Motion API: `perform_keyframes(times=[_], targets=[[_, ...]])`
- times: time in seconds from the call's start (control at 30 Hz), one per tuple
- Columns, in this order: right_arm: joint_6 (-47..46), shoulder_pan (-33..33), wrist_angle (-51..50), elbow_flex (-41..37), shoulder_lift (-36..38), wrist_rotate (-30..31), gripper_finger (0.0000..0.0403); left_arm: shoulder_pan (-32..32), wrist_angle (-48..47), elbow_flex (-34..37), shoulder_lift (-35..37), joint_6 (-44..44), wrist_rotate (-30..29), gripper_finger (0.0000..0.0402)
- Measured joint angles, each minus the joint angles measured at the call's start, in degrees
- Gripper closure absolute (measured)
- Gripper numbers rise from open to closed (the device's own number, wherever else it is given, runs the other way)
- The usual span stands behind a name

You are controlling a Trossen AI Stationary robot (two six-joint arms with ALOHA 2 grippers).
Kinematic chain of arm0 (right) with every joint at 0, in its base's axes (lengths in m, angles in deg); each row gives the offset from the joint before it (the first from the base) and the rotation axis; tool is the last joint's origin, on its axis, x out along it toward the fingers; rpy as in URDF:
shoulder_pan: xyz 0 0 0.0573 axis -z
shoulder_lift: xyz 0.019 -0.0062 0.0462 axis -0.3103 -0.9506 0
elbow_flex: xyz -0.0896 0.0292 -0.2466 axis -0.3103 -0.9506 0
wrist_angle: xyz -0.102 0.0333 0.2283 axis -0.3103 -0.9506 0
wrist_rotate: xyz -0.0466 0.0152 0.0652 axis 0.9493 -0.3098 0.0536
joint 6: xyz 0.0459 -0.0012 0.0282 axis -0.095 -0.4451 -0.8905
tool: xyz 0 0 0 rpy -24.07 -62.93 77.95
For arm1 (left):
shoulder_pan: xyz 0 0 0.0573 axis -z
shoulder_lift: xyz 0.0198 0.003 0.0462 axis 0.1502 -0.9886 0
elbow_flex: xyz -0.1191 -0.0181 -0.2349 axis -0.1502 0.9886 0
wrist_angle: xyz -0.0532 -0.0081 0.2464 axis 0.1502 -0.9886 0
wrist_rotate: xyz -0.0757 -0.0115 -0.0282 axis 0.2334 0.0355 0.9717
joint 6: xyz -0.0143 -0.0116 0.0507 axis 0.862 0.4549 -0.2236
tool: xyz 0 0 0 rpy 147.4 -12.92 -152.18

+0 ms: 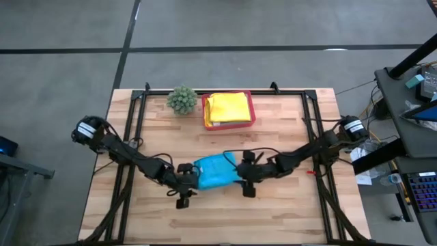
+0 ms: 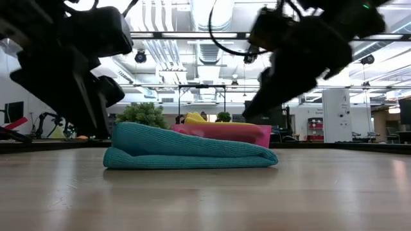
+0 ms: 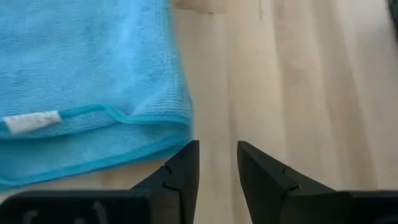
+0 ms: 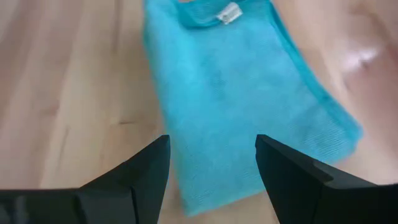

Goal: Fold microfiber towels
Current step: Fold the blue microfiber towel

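A teal blue microfiber towel [image 1: 215,171] lies folded in layers flat on the wooden table [image 1: 287,212], mid-table; its white label [image 3: 31,121] shows near one hemmed edge. My left gripper [image 1: 188,179] stands just off the towel's left end, slanting down. Its fingers are a little apart over bare wood [image 3: 217,163], with nothing between them. My right gripper [image 1: 244,175] hovers open at the towel's right end [image 4: 211,162], its fingers wide apart and above the cloth [image 2: 192,151]. Yellow towels [image 1: 227,107] lie in the pink tray [image 1: 251,117].
The pink tray stands at the far middle of the table, with a small round green plant [image 1: 182,99] to its left. Black frame rails [image 1: 133,130] run along both sides of the table. Bare wood lies near the front edge.
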Motion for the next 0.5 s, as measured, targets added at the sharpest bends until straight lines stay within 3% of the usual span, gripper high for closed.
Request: perform_keyframes(times=[0.17, 0.3, 0.37, 0.5], targets=[[2.96, -2.43, 15.61, -7.61, -0.35, -0.04, 0.0177, 0.19, 1.04, -1.95, 1.34, 1.23, -0.53, 0.0308], [5.42, -2.83, 24.23, -11.02, -2.45, -0.19, 0.0191, -0.09, 3.07, -2.74, 1.57, 0.69, -11.74, 0.0308], [6.19, -2.63, 26.65, -11.81, -3.48, -0.01, 0.0216, -0.47, 4.61, -2.29, 0.91, 0.03, -15.67, 0.0308], [7.12, -2.69, 27.05, -12.52, -4.68, 0.02, 0.0299, -0.6, 4.93, -2.3, -1.25, 0.39, -15.45, 0.0308]])
